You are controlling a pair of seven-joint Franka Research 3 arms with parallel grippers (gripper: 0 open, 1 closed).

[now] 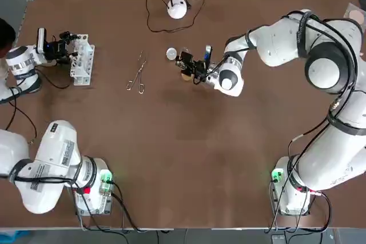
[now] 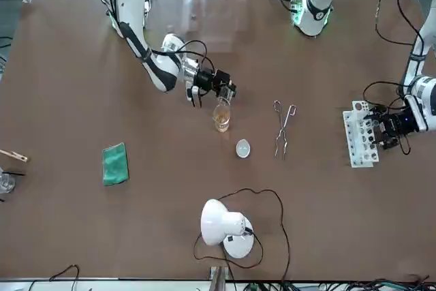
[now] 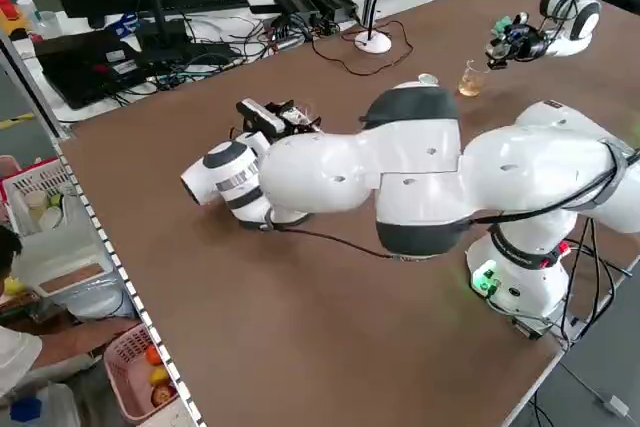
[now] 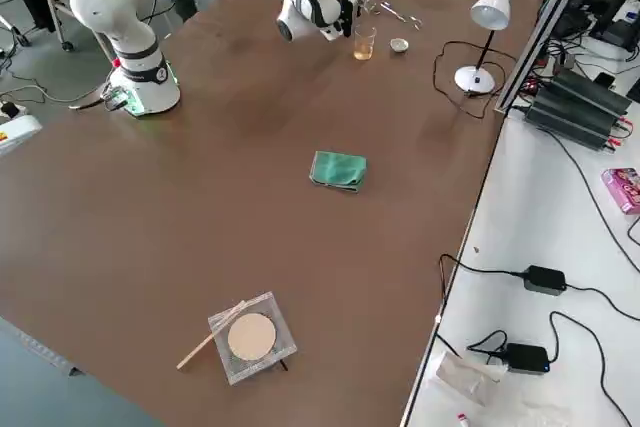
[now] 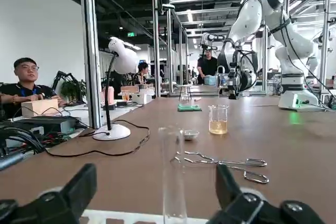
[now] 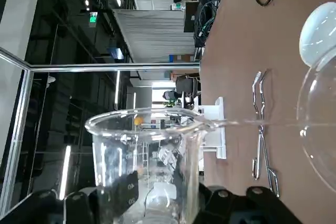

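Note:
My right gripper (image 1: 189, 64) (image 2: 212, 85) is shut on a clear glass beaker (image 6: 147, 156), held tipped on its side. Just below its lip a second beaker (image 2: 221, 117) (image 1: 186, 76) with amber liquid stands on the table. At the table's far left my left gripper (image 1: 67, 47) (image 5: 157, 192) is open, level with the white test tube rack (image 1: 82, 60) (image 2: 359, 135). One empty test tube (image 5: 172, 174) stands upright between its spread fingers (image 5: 79, 187), and neither finger touches it.
Metal tongs (image 1: 137, 75) and a small glass dish (image 1: 171, 54) lie between the rack and the beaker. A white desk lamp (image 1: 177, 8) with its cord stands at the far edge. A green cloth (image 2: 114, 163) and a wire gauze on a tripod stand lie towards the right. A person (image 1: 4, 32) is at the left edge.

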